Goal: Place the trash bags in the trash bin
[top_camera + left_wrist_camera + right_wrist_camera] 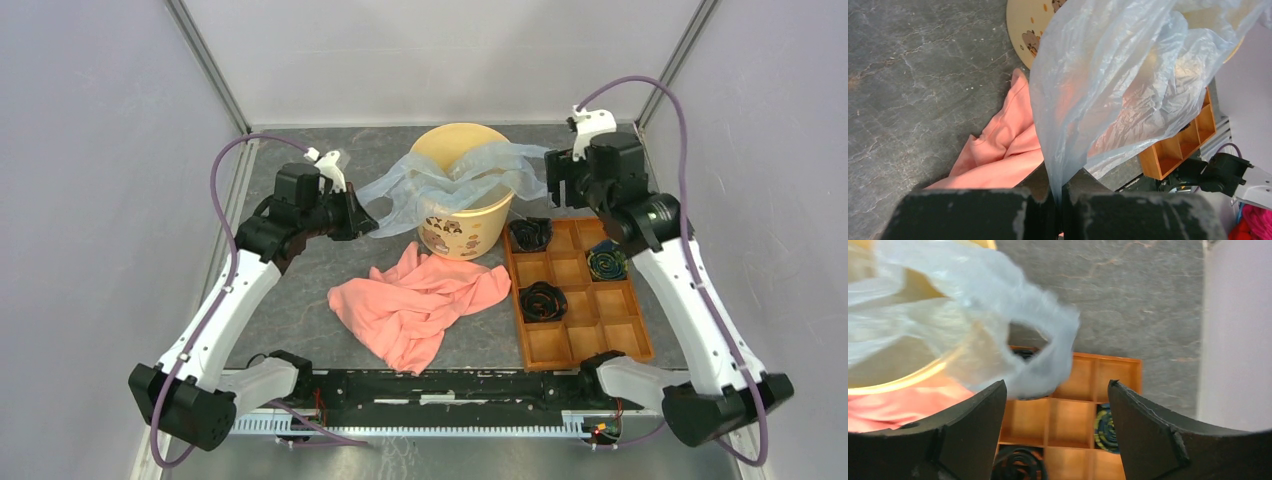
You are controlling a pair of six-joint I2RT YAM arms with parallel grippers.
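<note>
A translucent pale-blue trash bag (455, 180) is draped over the mouth of the round yellow-tan trash bin (462, 228) with cartoon pictures on its side. My left gripper (362, 218) is shut on the bag's left end; in the left wrist view the film (1108, 85) runs down between the closed fingers (1045, 187). My right gripper (556, 183) is open at the bag's right end, above the tray. In the right wrist view the bag (998, 335) hangs above and between the spread fingers (975, 420), not pinched.
A salmon-pink cloth (420, 305) lies crumpled in front of the bin. A brown compartmented wooden tray (580, 345) at the right holds three coiled dark items (542, 300). Grey walls and metal posts enclose the table.
</note>
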